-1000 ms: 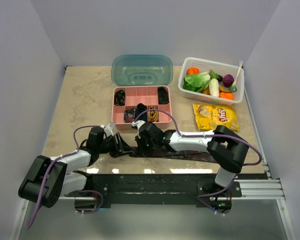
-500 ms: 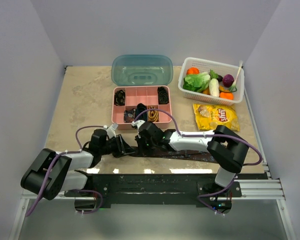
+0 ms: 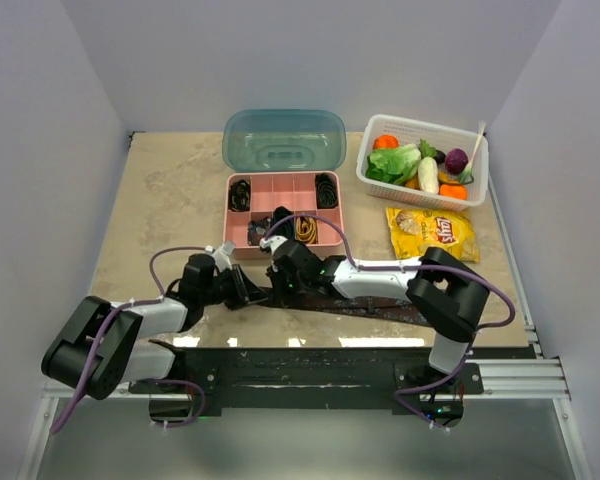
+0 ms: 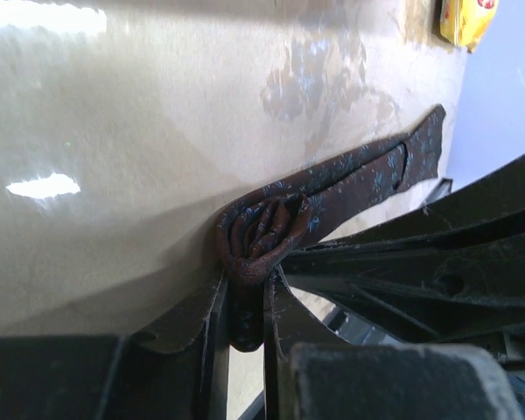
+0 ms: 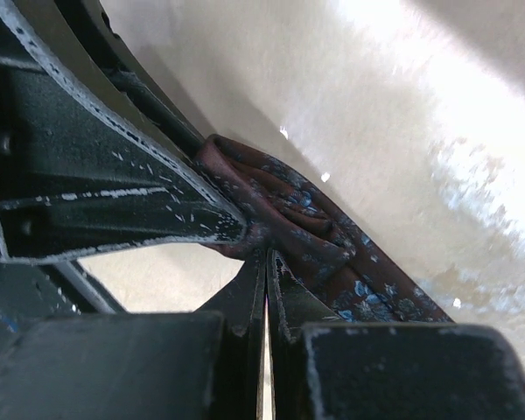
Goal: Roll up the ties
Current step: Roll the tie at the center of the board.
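Along the near edge of the beige stone-patterned desk (image 3: 150, 200), we see the left tool (image 4: 245, 293) nearly closed, pinching the coiled end of the dark maroon speckled fabric tie (image 4: 367, 171). The right tool (image 5: 267, 258), fingers pressed together, touches that coil. The tie's tail runs right along the edge. Bare desk lies to the left, and the pink plastic compartment box (image 3: 285, 190) sits close behind.
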Motion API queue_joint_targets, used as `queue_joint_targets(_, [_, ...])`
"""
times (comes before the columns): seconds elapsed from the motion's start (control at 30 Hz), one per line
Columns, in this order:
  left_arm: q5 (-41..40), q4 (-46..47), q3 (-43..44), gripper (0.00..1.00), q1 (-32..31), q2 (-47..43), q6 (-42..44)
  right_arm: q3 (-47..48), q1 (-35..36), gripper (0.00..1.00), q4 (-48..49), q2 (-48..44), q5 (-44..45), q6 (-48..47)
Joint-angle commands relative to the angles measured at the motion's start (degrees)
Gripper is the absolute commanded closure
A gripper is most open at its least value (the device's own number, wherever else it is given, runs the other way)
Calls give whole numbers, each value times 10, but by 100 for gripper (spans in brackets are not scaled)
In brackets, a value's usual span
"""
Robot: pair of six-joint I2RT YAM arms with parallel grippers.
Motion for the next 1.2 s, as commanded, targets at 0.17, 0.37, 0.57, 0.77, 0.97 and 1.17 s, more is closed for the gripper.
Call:
queue_joint_targets(0.17, [-43,-91,77,100,11,-27,63,99,2,100,-17,40,52,-28])
queue_joint_targets(0.37, [-72,-200,131,100,15,-30,125,115,1,100,-36,12,71,-32])
queue_joint_targets(0.57, [-92,-296,179,100,16,-22,171,115,1,100,-61,-2,113,-39])
queue_joint_targets(0.77, [-90,-330,201,100,15,-2,191,121,1,100,-70,4,129,-42])
queue_joint_targets(0.97, [-90,-350,208,100,15,4,202,130,1,100,-74,25,123,-45])
queue_joint_targets(1.17, [-94,-354,211,100,15,-3,197,114,1,100,-87,33,118,-40])
